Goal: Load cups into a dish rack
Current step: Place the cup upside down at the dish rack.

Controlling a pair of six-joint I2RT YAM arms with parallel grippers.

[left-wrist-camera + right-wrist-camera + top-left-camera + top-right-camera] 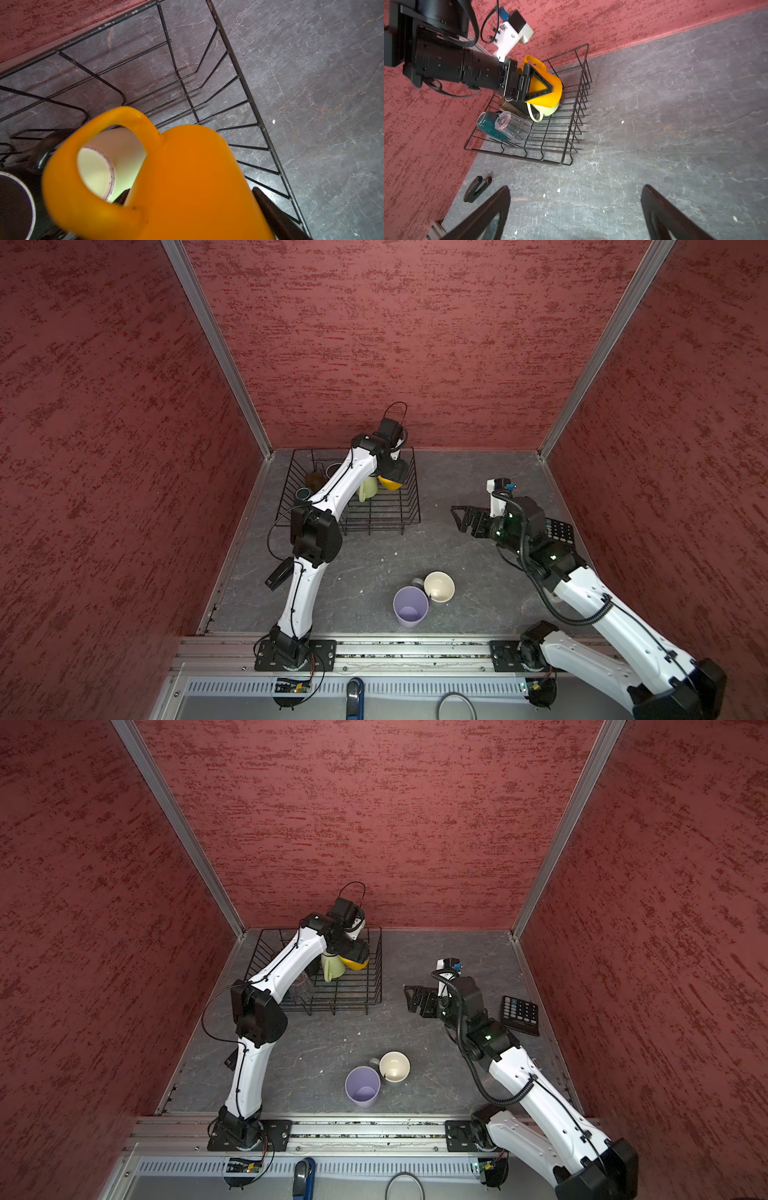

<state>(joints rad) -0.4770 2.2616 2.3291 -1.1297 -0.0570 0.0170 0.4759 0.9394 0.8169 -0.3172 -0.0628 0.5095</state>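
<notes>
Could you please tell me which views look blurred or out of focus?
Left wrist view: the yellow mug looms close, its handle edge blurred. Right wrist view: the dish rack is sharp, while the right claw looks dark and soft. Top views: sharp and evenly lit.

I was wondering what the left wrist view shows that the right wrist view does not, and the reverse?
Left wrist only: the open mouth of a dark mug. Right wrist only: the teal mug, the clear ribbed glass, the stapler and the open right claw. Both: the yellow mug next to the pale green mug, and the dish rack.
</notes>
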